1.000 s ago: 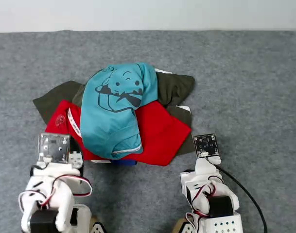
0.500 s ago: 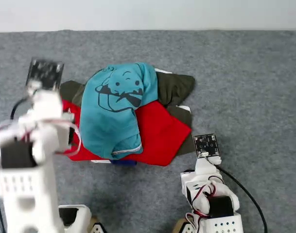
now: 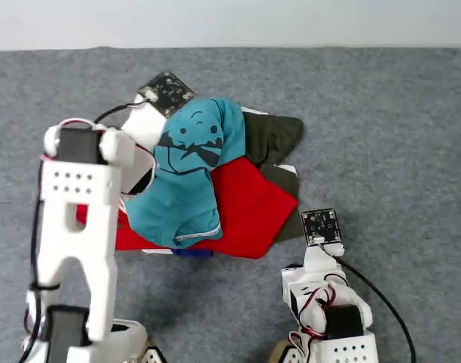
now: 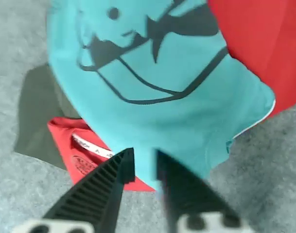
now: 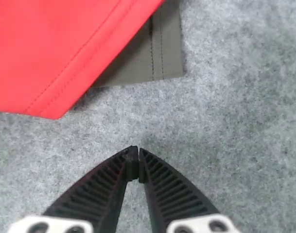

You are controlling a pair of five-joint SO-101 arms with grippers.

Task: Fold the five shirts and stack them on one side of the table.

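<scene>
Well, the left gripper (image 4: 143, 159) hangs with jaws a narrow slit apart, the teal shirt (image 4: 152, 73) spread just beyond its tips. The right gripper (image 5: 138, 154) is pinched empty, with the red shirt (image 5: 55, 48) and olive shirt (image 5: 160, 53) ahead of it. So slim a gap could snag two layers and drag the heap. Grey felt (image 3: 381, 136) covers the table, and a white wall (image 3: 230, 23) lies beyond.

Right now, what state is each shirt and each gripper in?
teal shirt: unfolded, rumpled, lying on top of the others.
red shirt: unfolded, partly under the teal shirt.
dark olive shirt: unfolded, mostly covered by the others.
left gripper: open, above the teal shirt.
right gripper: shut, empty, above the grey table.
</scene>
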